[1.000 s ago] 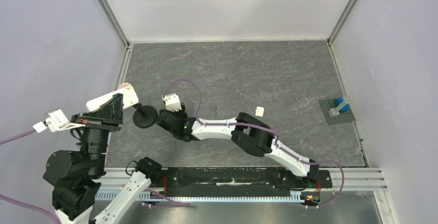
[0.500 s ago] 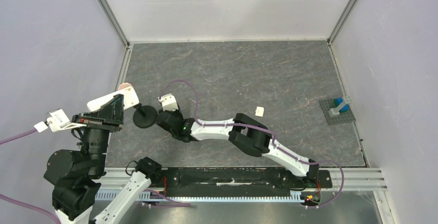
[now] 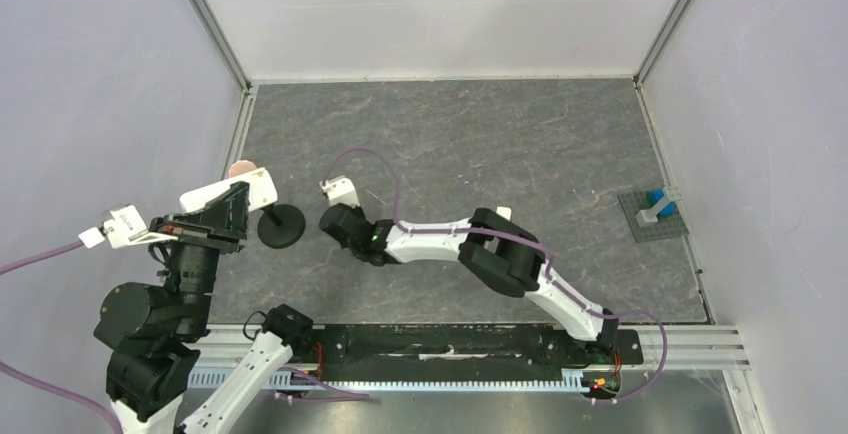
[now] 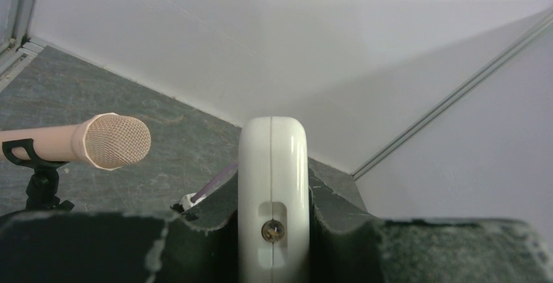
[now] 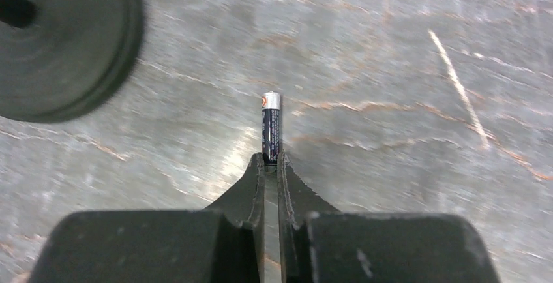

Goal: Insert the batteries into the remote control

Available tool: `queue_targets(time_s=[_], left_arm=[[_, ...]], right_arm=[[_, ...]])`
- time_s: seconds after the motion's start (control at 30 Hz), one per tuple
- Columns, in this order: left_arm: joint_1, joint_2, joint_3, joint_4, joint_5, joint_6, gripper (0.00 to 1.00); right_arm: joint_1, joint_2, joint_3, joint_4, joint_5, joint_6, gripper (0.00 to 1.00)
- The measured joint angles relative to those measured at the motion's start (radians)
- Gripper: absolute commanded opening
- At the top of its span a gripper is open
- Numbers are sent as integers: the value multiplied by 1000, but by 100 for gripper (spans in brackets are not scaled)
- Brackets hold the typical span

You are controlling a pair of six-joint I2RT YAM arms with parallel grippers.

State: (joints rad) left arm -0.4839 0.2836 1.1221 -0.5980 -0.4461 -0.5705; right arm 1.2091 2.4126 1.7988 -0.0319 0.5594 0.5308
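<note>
The left gripper [image 4: 274,208] clamps the small white plastic remote control [image 4: 272,159] edge-up at the left of the grey marbled table [image 3: 450,134]. The right gripper [image 5: 270,163] pinches one slim dark cylindrical battery [image 5: 270,126] just above it. Insertion seems not yet done, and I cannot see the second battery.

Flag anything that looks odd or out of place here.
The small dark cylindrical battery is pinched only by its tail in the right gripper, most of it sticking out, so the hold looks marginal. Nothing spilled or damaged shows.

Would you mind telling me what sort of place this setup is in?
Probably a robotics lab test cell: plain white walls on aluminium framing, two arms bolted to a rail, a microphone.
</note>
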Motion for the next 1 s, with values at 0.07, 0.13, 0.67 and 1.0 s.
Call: queue_targets(time_s=[0.07, 0.13, 0.67, 1.0], left_arm=[[0, 6, -7, 1, 16, 0, 2], [0, 14, -16, 2, 34, 0, 2], [0, 103, -80, 51, 276, -2, 2], [0, 145, -269, 188, 455, -117, 2]], right_arm=[[-27, -51, -68, -8, -38, 0, 0], [-60, -104, -137, -16, -74, 0, 0], [-201, -642, -724, -90, -131, 19, 2], [-242, -752, -922, -186, -113, 13, 31]])
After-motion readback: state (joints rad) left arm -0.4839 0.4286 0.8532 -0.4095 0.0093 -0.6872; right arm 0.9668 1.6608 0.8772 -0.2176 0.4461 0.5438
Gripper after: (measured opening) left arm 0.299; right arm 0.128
